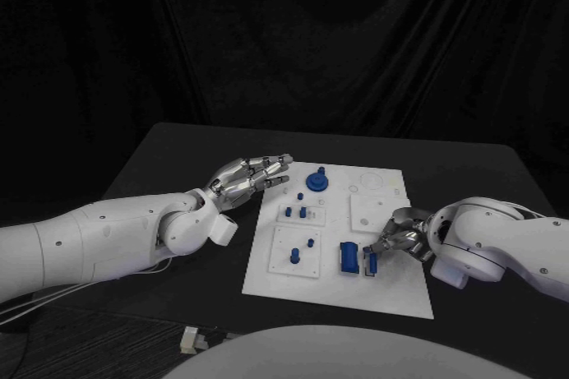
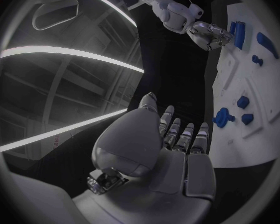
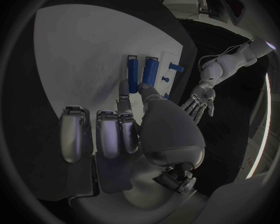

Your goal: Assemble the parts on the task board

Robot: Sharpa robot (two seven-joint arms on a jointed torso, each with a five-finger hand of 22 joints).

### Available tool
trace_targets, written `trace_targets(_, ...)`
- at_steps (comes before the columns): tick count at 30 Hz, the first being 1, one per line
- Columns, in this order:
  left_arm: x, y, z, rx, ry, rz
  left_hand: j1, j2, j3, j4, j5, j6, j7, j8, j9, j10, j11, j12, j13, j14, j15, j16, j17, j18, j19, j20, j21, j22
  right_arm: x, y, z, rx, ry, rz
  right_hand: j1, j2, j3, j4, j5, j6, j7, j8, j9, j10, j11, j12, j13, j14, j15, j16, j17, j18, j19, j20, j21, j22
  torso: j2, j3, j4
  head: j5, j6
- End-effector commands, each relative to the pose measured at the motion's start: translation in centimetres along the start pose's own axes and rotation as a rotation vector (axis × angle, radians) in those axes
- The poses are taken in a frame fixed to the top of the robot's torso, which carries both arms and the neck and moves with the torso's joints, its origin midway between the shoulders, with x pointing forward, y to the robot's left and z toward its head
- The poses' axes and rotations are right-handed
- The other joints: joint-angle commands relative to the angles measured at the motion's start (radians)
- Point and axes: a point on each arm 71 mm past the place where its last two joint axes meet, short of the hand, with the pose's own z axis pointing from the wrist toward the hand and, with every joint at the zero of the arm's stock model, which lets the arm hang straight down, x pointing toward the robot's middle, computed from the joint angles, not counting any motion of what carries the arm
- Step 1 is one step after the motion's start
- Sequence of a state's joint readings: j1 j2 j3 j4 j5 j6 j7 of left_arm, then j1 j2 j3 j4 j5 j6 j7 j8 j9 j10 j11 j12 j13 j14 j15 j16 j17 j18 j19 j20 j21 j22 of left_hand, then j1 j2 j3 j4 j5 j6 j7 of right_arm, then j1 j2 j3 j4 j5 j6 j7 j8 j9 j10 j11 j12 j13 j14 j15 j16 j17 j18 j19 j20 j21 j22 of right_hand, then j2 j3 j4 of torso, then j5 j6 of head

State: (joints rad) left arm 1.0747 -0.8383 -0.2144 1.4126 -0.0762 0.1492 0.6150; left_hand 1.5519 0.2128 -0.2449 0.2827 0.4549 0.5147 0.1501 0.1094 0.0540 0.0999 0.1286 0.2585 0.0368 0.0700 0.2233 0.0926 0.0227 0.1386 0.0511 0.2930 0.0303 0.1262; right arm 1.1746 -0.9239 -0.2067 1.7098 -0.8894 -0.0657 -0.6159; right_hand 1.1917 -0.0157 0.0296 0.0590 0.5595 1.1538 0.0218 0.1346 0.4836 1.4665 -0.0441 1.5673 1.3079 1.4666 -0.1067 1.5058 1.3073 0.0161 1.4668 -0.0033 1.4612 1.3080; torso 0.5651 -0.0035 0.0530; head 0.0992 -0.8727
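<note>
Left hand (image 1: 252,178) hovering at the far left edge of the task board (image 1: 391,293), fingers spread and gently curled, holding nothing, touching nothing. White rectangular board lying flat mid-table, long axis running near to far. On it, small blue parts: a round knobbed piece (image 1: 318,181) at the far left, short pegs (image 1: 299,210) standing in the middle-left, two elongated blue bars (image 1: 349,258) near the board's near side, upright on edge, side by side, long axes near to far. Right hand (image 1: 400,238) at the right of the bars, a fingertip touching the thinner bar (image 3: 132,73); firm grip or not: cannot tell.
</note>
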Motion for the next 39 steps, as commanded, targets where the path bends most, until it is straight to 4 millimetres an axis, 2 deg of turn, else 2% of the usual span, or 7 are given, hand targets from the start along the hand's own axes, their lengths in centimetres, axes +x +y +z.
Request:
trace_targets(1,0.17,0.0,0.03,0.008,0.013,-0.012,0.01,-0.001,0.006,-0.001,0.006,0.004,0.002,0.005,0.001,-0.002,0.007,0.006,0.001,0.003,0.005,0.006,0.001,-0.005,0.006,0.002,0.004,-0.001,0.11,0.01,0.07,0.013,0.01,-0.02,-0.007,0.001,0.005,0.0,-0.006,-0.002,0.0,0.004,0.0,0.104,-0.007,0.004,0.263,0.069,-0.006,-0.004,0.057,0.015,0.051,0.004,-0.005,0.222,0.0,-0.0004,-0.0007,0.002,0.0)
trace_targets(7,0.13,0.0,0.0,0.007,0.012,-0.011,0.01,-0.001,0.006,-0.001,0.006,0.004,0.002,0.005,0.001,-0.002,0.007,0.006,0.001,0.003,0.005,0.006,0.001,-0.005,0.006,0.002,0.004,-0.001,0.21,0.17,0.21,0.013,0.02,-0.028,-0.009,0.0,0.006,0.0,-0.014,-0.003,0.0,0.005,0.001,0.104,-0.007,0.004,0.263,0.068,-0.006,-0.006,0.054,0.015,0.051,0.004,-0.007,0.221,0.0,-0.0004,-0.0005,0.003,0.0)
trace_targets(12,0.12,0.02,0.0,0.007,0.012,-0.012,0.01,-0.001,0.006,-0.001,0.006,0.004,0.002,0.005,0.001,-0.002,0.007,0.006,0.001,0.003,0.005,0.006,0.001,-0.005,0.006,0.002,0.004,-0.001,0.3,0.23,0.32,0.015,0.031,-0.039,-0.021,0.0,0.007,0.003,-0.049,-0.007,0.001,0.007,0.0,0.104,-0.007,0.004,0.263,0.067,-0.005,-0.006,0.052,0.016,0.049,0.004,-0.01,0.22,0.0,-0.0004,-0.0008,0.005,0.0)
trace_targets(18,0.09,0.02,-0.04,0.007,0.012,-0.012,0.01,-0.001,0.006,-0.001,0.006,0.004,0.002,0.005,0.001,-0.002,0.007,0.006,0.001,0.003,0.005,0.006,0.001,-0.005,0.006,0.002,0.004,-0.001,0.34,0.23,0.36,0.017,0.038,-0.057,-0.03,-0.001,0.004,0.005,-0.113,-0.01,0.002,0.01,-0.001,0.104,-0.006,0.004,0.263,0.067,-0.004,-0.007,0.052,0.016,0.049,0.005,-0.011,0.22,0.0,-0.0003,-0.0001,0.005,0.0)
trace_targets(20,0.08,0.02,-0.04,0.006,0.011,-0.012,0.01,-0.001,0.006,-0.001,0.006,0.004,0.002,0.005,0.001,-0.002,0.007,0.006,0.001,0.003,0.005,0.006,0.001,-0.005,0.006,0.002,0.004,-0.001,0.34,0.21,0.36,0.018,0.038,-0.061,-0.038,-0.002,-0.001,0.008,-0.156,-0.01,0.003,0.013,-0.001,0.104,-0.005,0.004,0.263,0.067,-0.003,-0.007,0.051,0.016,0.049,0.006,-0.012,0.22,0.0,-0.0003,-0.0003,0.004,0.0)
trace_targets(24,0.07,0.04,-0.04,0.006,0.011,-0.012,0.01,-0.001,0.006,-0.001,0.006,0.004,0.002,0.005,0.001,-0.002,0.007,0.006,0.001,0.003,0.005,0.006,0.001,-0.005,0.006,0.002,0.004,-0.001,0.33,0.16,0.34,0.019,0.038,-0.068,-0.045,-0.004,-0.008,0.011,-0.196,-0.01,0.004,0.016,-0.002,0.104,-0.004,0.004,0.263,0.068,-0.003,-0.007,0.052,0.016,0.049,0.006,-0.011,0.22,0.0,-0.0005,-0.0008,0.005,0.0)
trace_targets(39,0.09,0.1,-0.04,0.004,0.013,-0.013,0.011,-0.002,0.006,-0.001,0.007,0.003,0.003,0.005,0.0,-0.002,0.006,0.005,0.001,0.004,0.008,0.007,0.002,-0.007,0.006,0.002,0.004,-0.002,0.26,0.01,0.25,0.021,0.029,-0.081,-0.071,-0.005,-0.031,0.031,-0.27,-0.01,0.006,0.022,-0.003,0.104,-0.002,0.004,0.263,0.067,-0.001,-0.007,0.05,0.016,0.05,0.008,-0.012,0.22,0.0,-0.0003,-0.0005,0.002,0.0)
